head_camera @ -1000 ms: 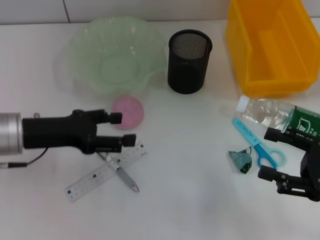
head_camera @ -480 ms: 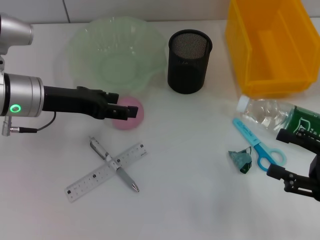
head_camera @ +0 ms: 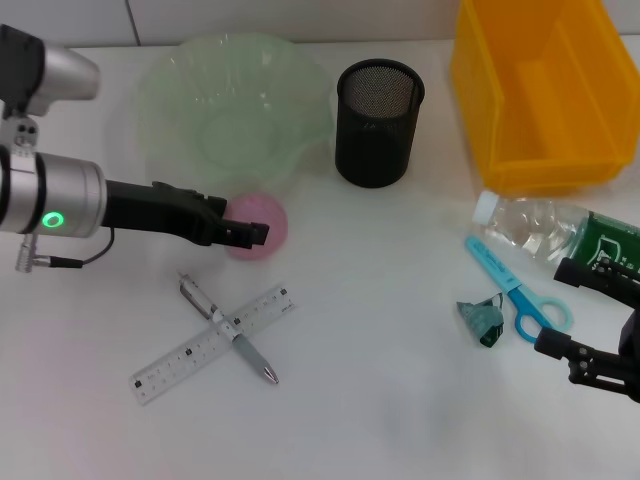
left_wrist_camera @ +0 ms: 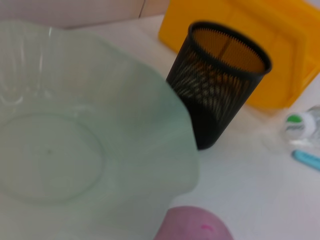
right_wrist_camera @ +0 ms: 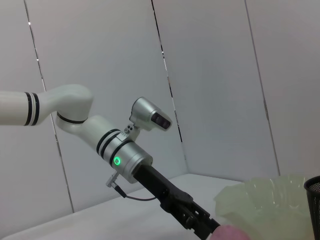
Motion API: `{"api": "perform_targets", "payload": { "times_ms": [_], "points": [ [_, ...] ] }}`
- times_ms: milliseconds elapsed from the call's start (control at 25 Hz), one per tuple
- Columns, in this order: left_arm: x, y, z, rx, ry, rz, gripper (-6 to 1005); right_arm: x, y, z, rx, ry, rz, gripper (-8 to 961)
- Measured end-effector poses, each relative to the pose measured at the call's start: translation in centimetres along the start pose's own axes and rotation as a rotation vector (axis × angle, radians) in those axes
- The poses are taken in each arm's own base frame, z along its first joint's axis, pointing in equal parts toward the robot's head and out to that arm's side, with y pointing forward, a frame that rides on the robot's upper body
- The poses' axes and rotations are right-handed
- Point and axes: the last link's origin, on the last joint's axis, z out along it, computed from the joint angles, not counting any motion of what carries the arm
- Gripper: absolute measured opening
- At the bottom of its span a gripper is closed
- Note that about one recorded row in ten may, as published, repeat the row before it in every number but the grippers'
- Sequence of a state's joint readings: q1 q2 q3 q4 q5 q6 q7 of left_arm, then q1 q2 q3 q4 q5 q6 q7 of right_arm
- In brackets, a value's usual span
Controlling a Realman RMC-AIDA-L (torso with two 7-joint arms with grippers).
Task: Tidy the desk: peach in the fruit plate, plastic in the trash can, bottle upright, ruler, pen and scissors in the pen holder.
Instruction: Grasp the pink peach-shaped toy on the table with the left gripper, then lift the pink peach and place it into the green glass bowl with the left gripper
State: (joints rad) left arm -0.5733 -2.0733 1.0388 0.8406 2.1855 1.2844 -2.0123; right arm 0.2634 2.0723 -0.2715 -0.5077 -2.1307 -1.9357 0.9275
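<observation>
Fingers [head_camera: 250, 232] of my left gripper [head_camera: 245, 230] are spread and reaching for the peach [head_camera: 258, 226] beside the fruit plate [head_camera: 180, 100], so next I'd close and lift, right gripper [head_camera: 585, 320] idle, open.

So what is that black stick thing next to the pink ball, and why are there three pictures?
That stick is the robot's left gripper, its hand, reaching at the pink peach. One picture comes from a camera on its head, two from cameras on its wrists. The right gripper waits near the blue scissors, a crumpled bit of plastic and a bottle lying down. Also there: a green fruit plate, a black pen holder, a yellow bin, and a ruler crossed with a pen. Nothing looks lifted yet.
</observation>
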Motion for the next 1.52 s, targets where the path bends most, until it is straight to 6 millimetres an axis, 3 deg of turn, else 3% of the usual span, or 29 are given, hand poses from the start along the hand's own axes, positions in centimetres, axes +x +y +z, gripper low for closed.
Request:
{"api": "perform_targets", "payload": {
  "times_ms": [640, 1280, 1360, 1520],
  "points": [
    [-0.2, 0.1, 1.4, 0.038, -0.02, 0.028, 804, 0.1, 0.0, 0.0, 0.004, 0.001, -0.009, 846],
    [-0.5, -0.1, 1.3, 0.042, 0.003, 0.008, 201, 0.3, 0.0, 0.0, 0.013, 0.006, -0.008, 847],
    [-0.5, 0.5, 1.2, 0.002, 0.003, 0.023, 116, 0.3, 0.0, 0.0, 0.014, 0.006, -0.009, 847],
    [-0.1, 2.4, 0.2, -0.156, 0.062, 0.059, 52, 0.2, -0.1, 0.1, 0.011, 0.006, -0.012, 847]
  ]
}}
